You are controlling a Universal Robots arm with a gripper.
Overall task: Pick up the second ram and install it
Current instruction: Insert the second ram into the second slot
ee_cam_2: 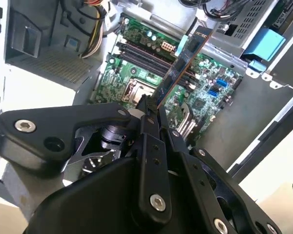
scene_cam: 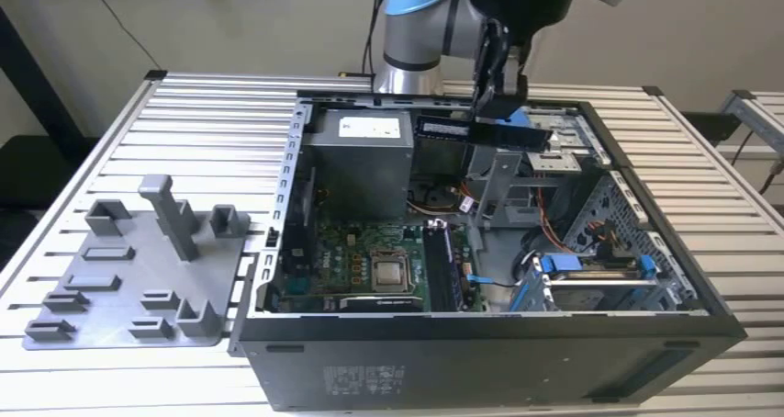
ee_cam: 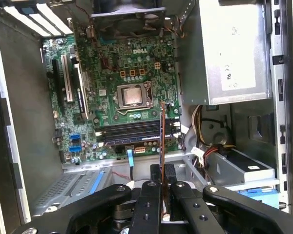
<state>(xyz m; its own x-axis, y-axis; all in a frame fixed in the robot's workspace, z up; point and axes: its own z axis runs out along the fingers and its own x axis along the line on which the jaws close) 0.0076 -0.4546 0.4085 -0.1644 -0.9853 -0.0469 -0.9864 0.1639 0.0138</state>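
On the exterior view's left, the grey fixture plate point(scene_cam: 135, 279) lies on the slatted table point(scene_cam: 208, 105). Just beside it sits the open computer case point(scene_cam: 490, 353), with its motherboard point(scene_cam: 367, 256) exposed. Over the case's far side, the gripper point(scene_cam: 497, 103) is clenched on the second ram point(scene_cam: 451, 127), held above the board and apart from it.

Table point(scene_cam: 208, 105): bears case point(scene_cam: 490, 362) and fixture plate point(scene_cam: 117, 309), the plate just beside the case at the exterior view's left.
Case: lies open-side up. Motherboard point(scene_cam: 355, 252) on its floor; power supply point(scene_cam: 355, 160) beyond the motherboard; drive cage point(scene_cam: 600, 284) at the exterior view's right.
Motherboard: socket point(scene_cam: 389, 272), with slots point(scene_cam: 447, 265) beside it toward the drive cage.
Ram point(scene_cam: 447, 126): above the case, clamped in gripper point(scene_cam: 493, 114).
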